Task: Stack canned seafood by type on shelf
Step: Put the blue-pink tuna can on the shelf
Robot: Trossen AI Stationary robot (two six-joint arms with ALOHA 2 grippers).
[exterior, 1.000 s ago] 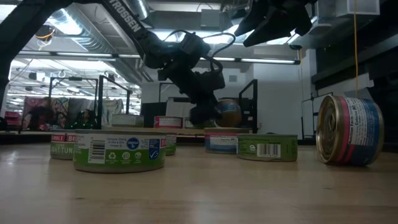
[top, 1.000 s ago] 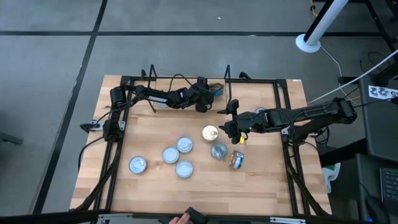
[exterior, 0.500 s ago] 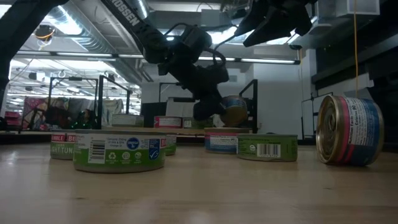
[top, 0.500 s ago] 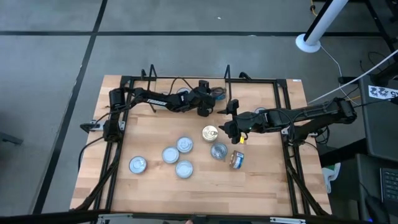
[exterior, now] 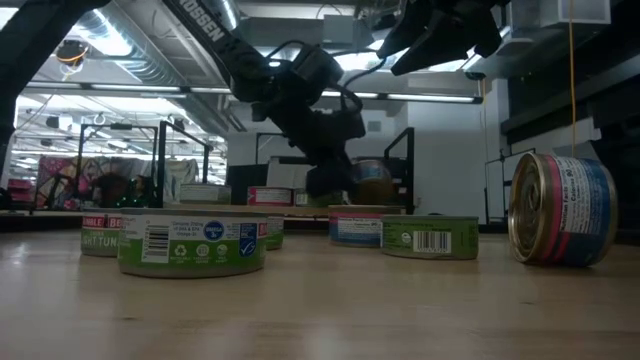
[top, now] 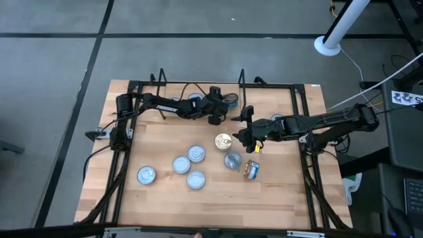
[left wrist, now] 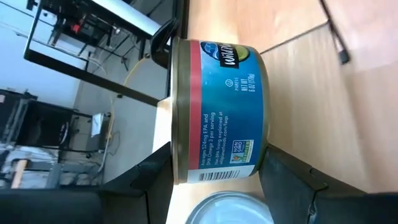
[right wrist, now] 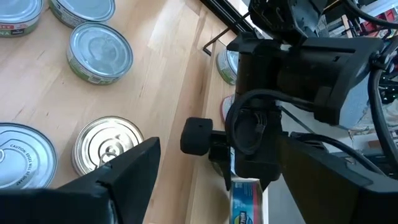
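My left gripper (top: 227,104) is shut on a blue tin with a red band (left wrist: 217,112) at the shelf (top: 162,79) near the table's far edge, just above a silver-lidded tin (left wrist: 231,210). My right gripper (top: 243,131) hovers open above the table, beside the gold-lidded tin (top: 223,141). Several silver-lidded tins (top: 188,165) rest flat on the table's middle. One tin (top: 252,170) lies on its side wall. Another tin (top: 195,99) sits in the shelf. My left gripper pinches the blue tin between its two fingers, one finger (left wrist: 155,177) on the lid face and the other (left wrist: 283,177) on the base face. The label wall (left wrist: 221,149) shows between them. The tin is turned on edge and lifted clear (exterior: 368,182).
Black frame rails (top: 125,165) run along both sides of the table and across its far edge. Wire uprights (top: 242,77) stand at the shelf's ends. A green-labelled tin (exterior: 192,243) stands nearest the low camera. Bare wood lies along the near edge (top: 218,205).
My left gripper has carried the blue tin slightly toward the table's near edge and has kept its hold. My right gripper has stayed still and open.
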